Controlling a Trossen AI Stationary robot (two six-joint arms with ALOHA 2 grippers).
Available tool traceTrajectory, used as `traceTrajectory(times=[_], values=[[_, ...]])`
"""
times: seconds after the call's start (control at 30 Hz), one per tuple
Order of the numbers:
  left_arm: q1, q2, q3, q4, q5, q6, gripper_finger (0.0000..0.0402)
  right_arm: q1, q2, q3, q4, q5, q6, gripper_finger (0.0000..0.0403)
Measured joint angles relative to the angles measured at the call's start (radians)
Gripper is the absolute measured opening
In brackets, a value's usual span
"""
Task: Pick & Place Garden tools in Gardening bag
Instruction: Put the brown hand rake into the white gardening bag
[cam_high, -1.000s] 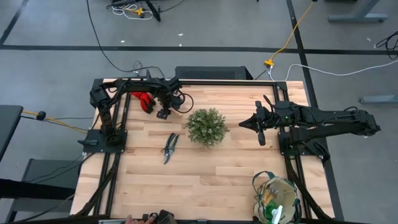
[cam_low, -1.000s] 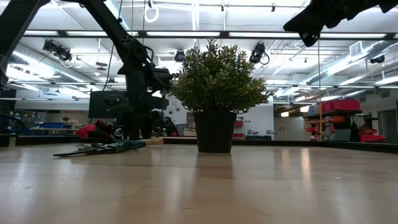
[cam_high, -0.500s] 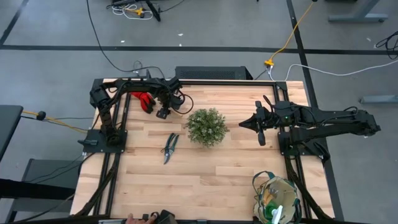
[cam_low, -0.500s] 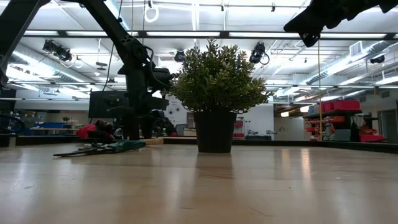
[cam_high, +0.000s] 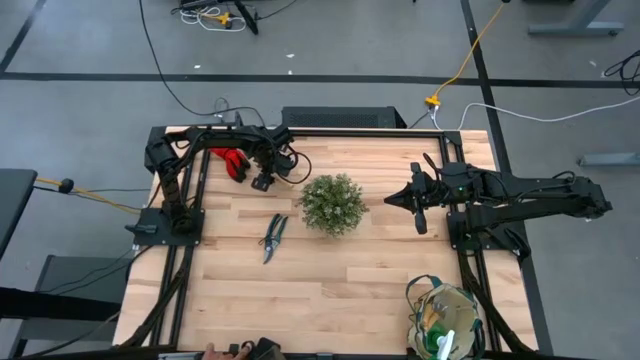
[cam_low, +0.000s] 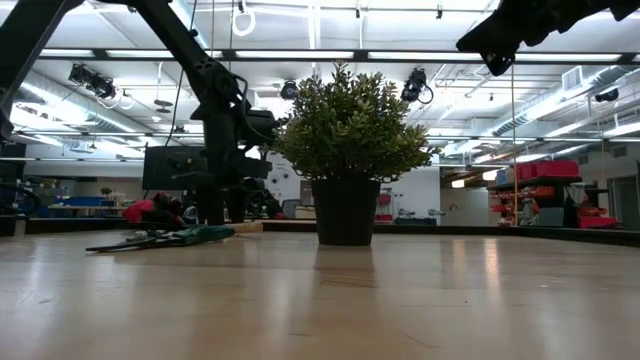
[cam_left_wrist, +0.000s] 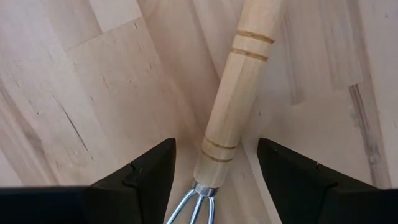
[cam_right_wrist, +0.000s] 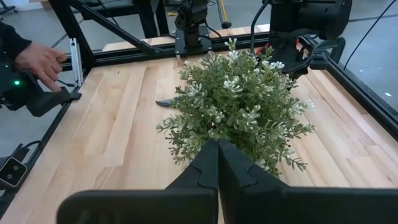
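I have the left pincer (cam_high: 262, 182) down at the upper left of the tabletop (cam_high: 340, 280) in the high view, its fingers (cam_left_wrist: 146, 171) spread on either side of a wooden-handled fork (cam_left_wrist: 230, 118). In the left wrist view the handle runs up between the two dark fingers with a gap on each side, and the metal tines show at the bottom edge; the tool lies flat on the wood, not pinched. Just beside that arm, toward the upper left corner, I see the red gloves (cam_high: 233, 162). The pruning shears (cam_high: 273, 236) lie left of centre, near the potted plant (cam_high: 333, 204), which stands in the middle. The gardening bag (cam_high: 446, 318) sits at the lower right of the high view, with tools already poking out of it. My right pincer (cam_high: 392, 200) hangs above the tabletop to the right of the plant, fingers pressed together and empty. In the right wrist view a person's hand (cam_right_wrist: 40, 60) shows at the left edge, beyond the tabletop.
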Motion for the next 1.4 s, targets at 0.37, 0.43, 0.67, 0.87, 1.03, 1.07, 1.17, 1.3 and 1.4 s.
traceTrajectory(times=[0.37, 0.43, 0.67, 0.87, 1.03, 1.07, 1.17, 1.3, 1.4], values=[[-0.028, 0.005, -0.001, -0.006, -0.017, 0.019, 0.0180, 0.000, 0.000, 0.000, -0.008, 0.000, 0.000, 0.0000], [-0.027, 0.005, -0.002, -0.010, -0.014, 0.019, 0.0163, 0.000, 0.000, 0.000, -0.007, 0.000, 0.000, 0.0000], [-0.028, 0.006, -0.002, -0.023, -0.014, 0.020, 0.0117, 0.000, 0.000, 0.000, -0.007, 0.001, 0.000, 0.0000], [-0.028, 0.007, -0.003, -0.029, -0.013, 0.020, 0.0091, 0.000, 0.000, 0.000, -0.007, 0.001, 0.000, 0.0000], [-0.028, 0.007, -0.002, -0.037, -0.014, 0.020, 0.0080, 0.000, 0.000, 0.000, -0.007, 0.001, 0.000, 0.0000], [-0.028, 0.007, -0.002, -0.040, -0.014, 0.019, 0.0080, 0.000, 0.000, 0.000, -0.007, 0.001, 0.000, 0.0000], [-0.028, 0.007, -0.002, -0.045, -0.015, -0.005, 0.0082, 0.000, 0.000, 0.000, -0.007, 0.001, 0.000, 0.0000], [-0.033, -0.007, -0.005, -0.049, -0.019, -0.017, 0.0077, 0.000, 0.000, 0.000, -0.007, 0.001, 0.000, 0.0000], [-0.041, -0.022, -0.007, -0.063, -0.024, -0.039, 0.0077, 0.000, 0.000, 0.000, -0.007, 0.001, 0.000, 0.0000]])
